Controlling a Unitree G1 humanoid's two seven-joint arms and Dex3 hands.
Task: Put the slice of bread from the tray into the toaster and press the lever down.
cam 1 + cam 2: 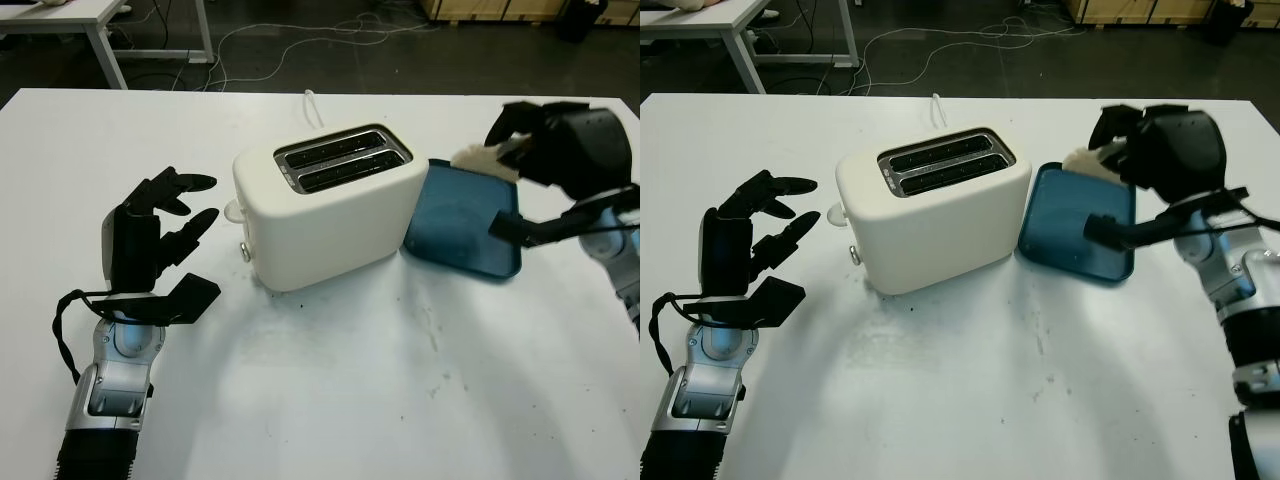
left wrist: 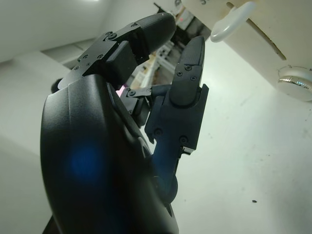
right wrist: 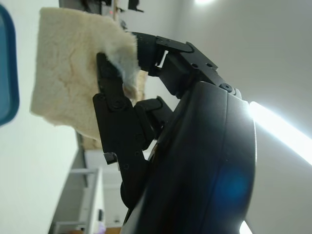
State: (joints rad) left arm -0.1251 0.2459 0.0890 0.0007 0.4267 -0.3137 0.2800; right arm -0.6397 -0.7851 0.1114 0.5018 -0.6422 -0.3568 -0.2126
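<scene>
- Carrying the bread [image 3: 73, 68] was the step we logged as in hand: the right hand [image 1: 1160, 150] had its fingers [image 3: 114, 114] curled and pinched on the slice, holding it in the air above the far part of the blue tray [image 1: 1070, 235].
- We noted the slice clear of the tray, with nothing else lying in the tray that we could see.
- The toaster [image 1: 330, 205] stood on the white table [image 1: 350, 400] just beside the tray, on the side toward the left arm, the tray's near edge close against its wall; whether they touched we could not tell.
- Both slots [image 1: 940, 160] looked empty, and the lever [image 2: 231, 22] on the end facing the left hand appeared to be up.
- The left hand [image 1: 160, 235] was open and held nothing, near the lever end of the toaster but apart from it.
- We judged the next move to call for swinging the slice across over the toaster, turning it edge-down in line with a slot, and lowering it before letting go.
- We judged the lever press to remain, with the left hand the better placed for it.
</scene>
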